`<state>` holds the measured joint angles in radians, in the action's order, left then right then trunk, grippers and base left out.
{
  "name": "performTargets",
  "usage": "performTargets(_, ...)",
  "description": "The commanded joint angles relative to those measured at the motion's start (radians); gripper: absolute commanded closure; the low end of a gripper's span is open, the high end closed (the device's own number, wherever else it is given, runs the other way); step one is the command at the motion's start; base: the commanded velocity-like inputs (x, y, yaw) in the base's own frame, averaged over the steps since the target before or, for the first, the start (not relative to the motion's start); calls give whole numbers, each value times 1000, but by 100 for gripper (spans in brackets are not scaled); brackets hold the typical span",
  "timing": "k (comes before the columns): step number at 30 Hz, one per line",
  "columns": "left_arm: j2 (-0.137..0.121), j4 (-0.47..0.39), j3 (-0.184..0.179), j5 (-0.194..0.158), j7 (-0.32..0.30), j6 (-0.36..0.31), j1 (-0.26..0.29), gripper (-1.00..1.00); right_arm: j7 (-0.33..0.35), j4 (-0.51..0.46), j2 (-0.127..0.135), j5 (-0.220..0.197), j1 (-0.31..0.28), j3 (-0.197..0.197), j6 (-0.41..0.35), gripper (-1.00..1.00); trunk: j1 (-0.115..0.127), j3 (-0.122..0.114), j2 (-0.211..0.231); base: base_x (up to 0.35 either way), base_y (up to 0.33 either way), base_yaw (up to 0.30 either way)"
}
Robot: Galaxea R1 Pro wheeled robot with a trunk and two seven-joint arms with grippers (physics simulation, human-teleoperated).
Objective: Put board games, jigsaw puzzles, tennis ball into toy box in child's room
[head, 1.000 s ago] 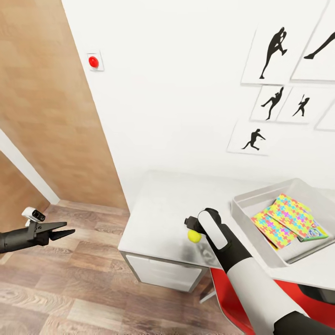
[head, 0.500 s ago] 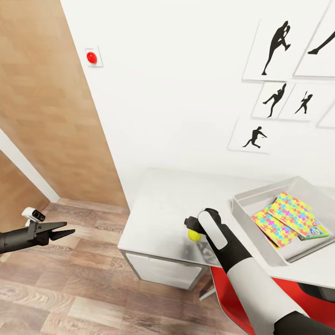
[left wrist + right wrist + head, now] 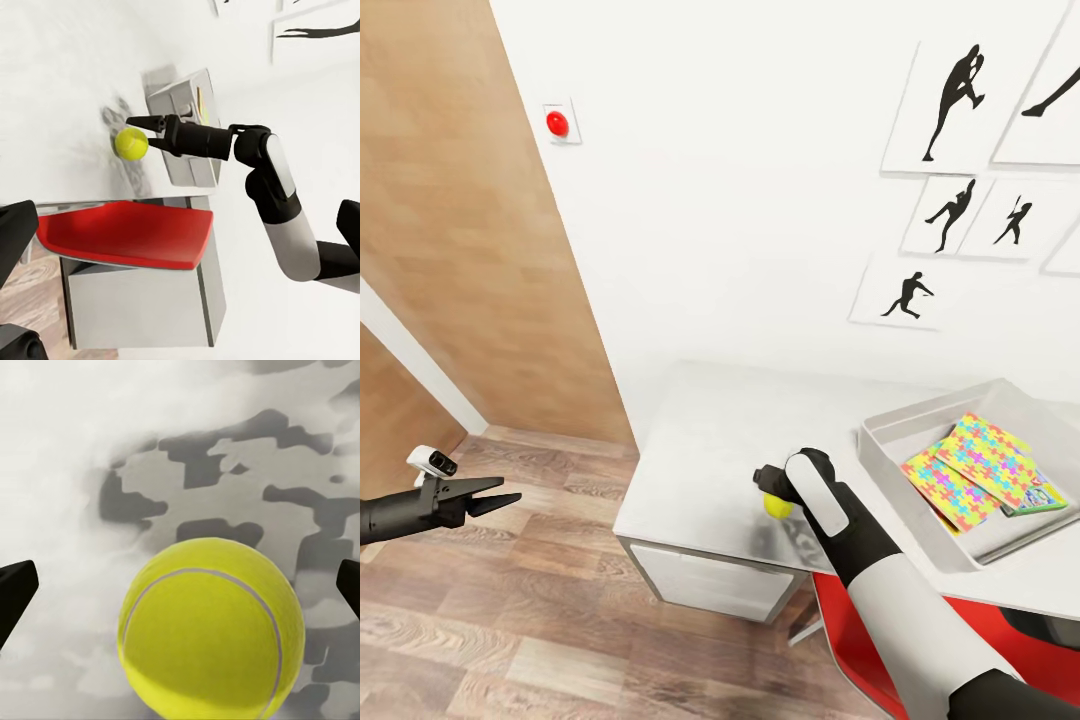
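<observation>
1. Item: tennis ball. Yellow, with a white seam, it is sitting on the grey table near the front edge, well apart from the toy box.

2. Item: my right claw. I am holding it wide, one finger showing at each side of the ball in the right wrist view, neither touching it. From the left wrist view the ball is lying at the fingertips, just ahead of them; I judge it not yet fully between the fingers.

3. Item: my left claw. It is hanging parted and empty over the wooden floor, well away from the table.

4. Item: toy box. This grey tray is already holding two bright jigsaw puzzles, with the corner of another flat box showing under them. No board games are showing on the table here.

5. Step in hand, as I judge it: gripping the ball.
   - I am wanting the fingers further forward, until the ball's widest part lies between them; pinching only the near side would squeeze it away.
   - I am keeping the fingertips just clear of the table, so they are not scraping or nudging the ball.
   - I am closing slowly and evenly, since a round ball is liable to roll toward the table's edge.

6. Next, by my reckoning: lifting straight up, then carrying it across and over the toy box's near wall before releasing low.
</observation>
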<state>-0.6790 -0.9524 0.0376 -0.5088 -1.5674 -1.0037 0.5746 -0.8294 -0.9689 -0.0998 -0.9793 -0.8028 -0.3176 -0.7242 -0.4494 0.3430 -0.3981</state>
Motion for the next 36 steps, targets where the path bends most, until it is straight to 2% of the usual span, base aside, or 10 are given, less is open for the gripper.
performTargets(1,-1,0,-1,0,-3,-11,1,-100,-9,-1,0,-8,-1,-2,-2,-100,-1,2,-2,0,0,0)
performTargets(34,-1,0,-1,0,-3,-11,1,-100,-9,27,0,-7,-1,0,-1,-100,-1,2,-2,-17,0,0)
performTargets(35,-1,0,-1,0,-3,-11,1,-100,-9,27,0,-7,-1,0,-1,100,-1,2,-2,0,0,0)
performTargets(36,-1,0,-1,0,-3,-11,1,-100,-9,27,0,-7,-1,0,-1,100,-1,2,-2,0,0,0)
